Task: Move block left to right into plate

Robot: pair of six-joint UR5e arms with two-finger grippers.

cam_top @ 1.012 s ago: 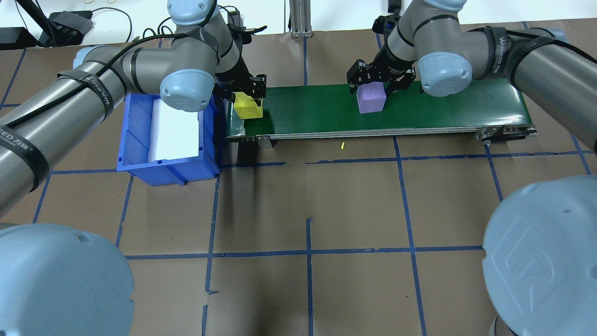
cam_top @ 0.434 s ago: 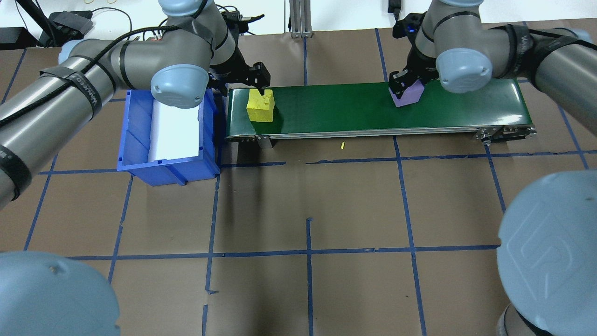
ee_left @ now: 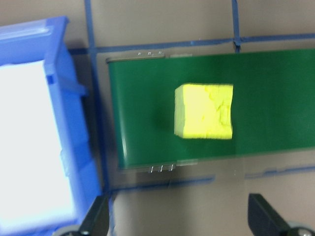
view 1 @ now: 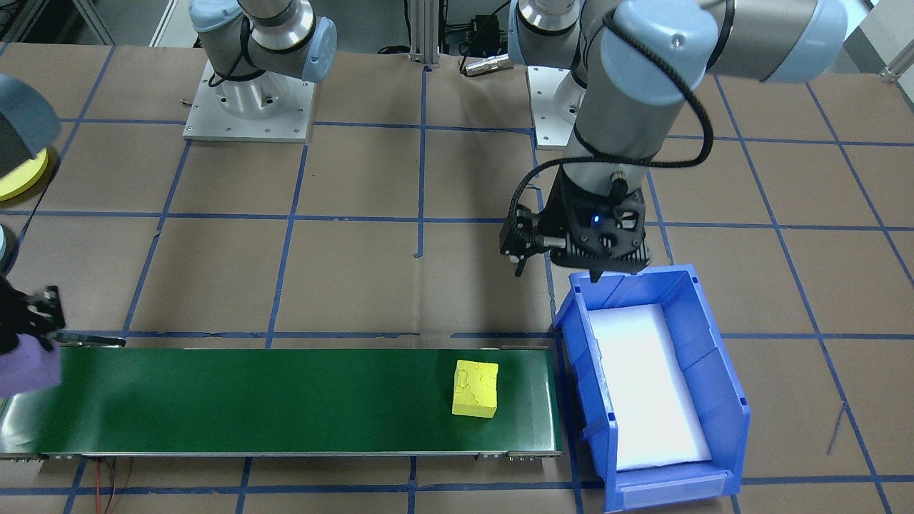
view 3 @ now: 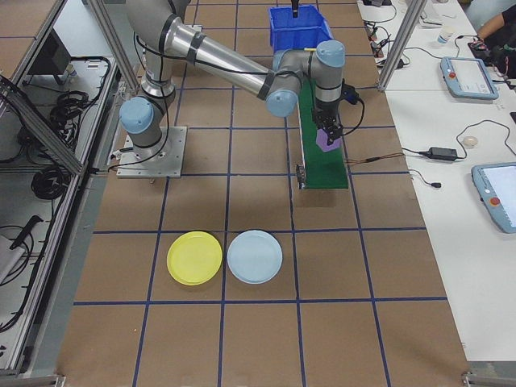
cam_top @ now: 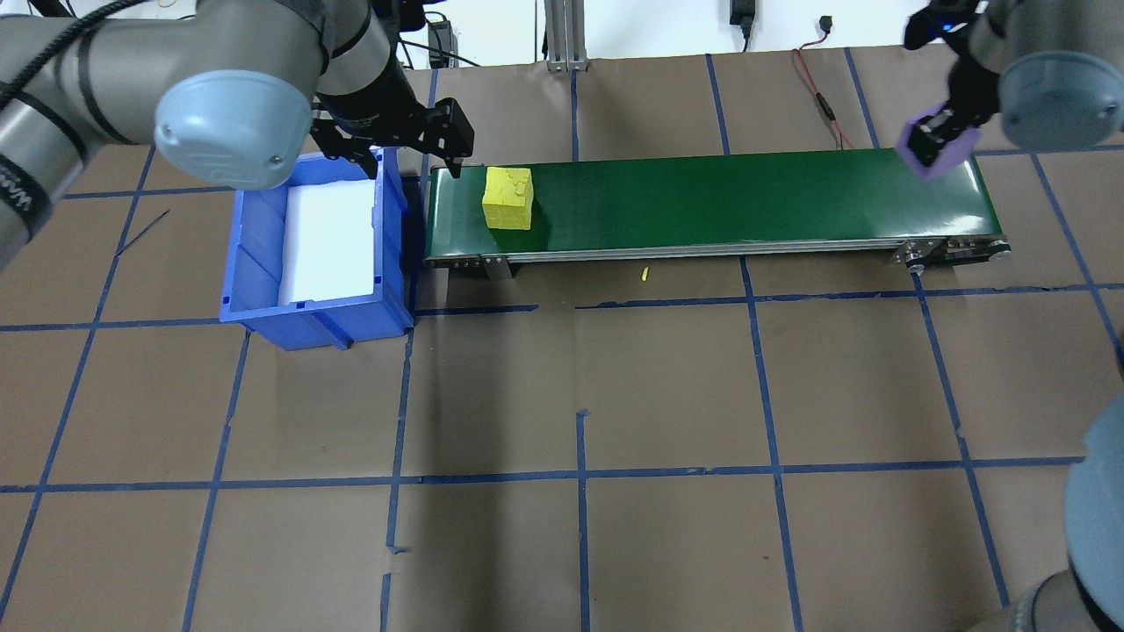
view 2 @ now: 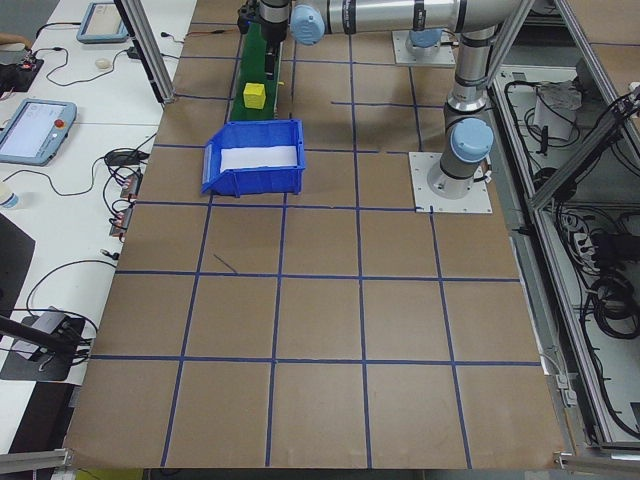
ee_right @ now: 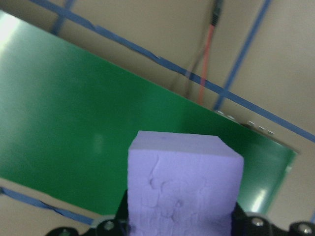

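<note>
1. The right gripper [cam_top: 935, 140] pinches a purple block [cam_top: 944, 156] above the belt's [cam_top: 702, 202] 3 o'clock end.
2. The left gripper [cam_top: 399, 145] hangs spread and empty over the far rim of the blue bin [cam_top: 255, 254].
3. The bin holds only a white liner [cam_top: 332, 237].
4. A yellow block [cam_top: 507, 197] sits on the belt near its 9 o'clock end.
5. The yellow plate [view 3: 194, 258] lies empty on the table, just beside a light-blue plate [view 3: 255, 256], well apart from the belt.

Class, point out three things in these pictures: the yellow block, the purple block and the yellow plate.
yellow block [cam_top: 507, 197]: overhead view, on its top face.
purple block [ee_right: 184, 191]: right wrist view, on its front face.
yellow plate [view 3: 194, 258]: right side view, on its flat middle.
</note>
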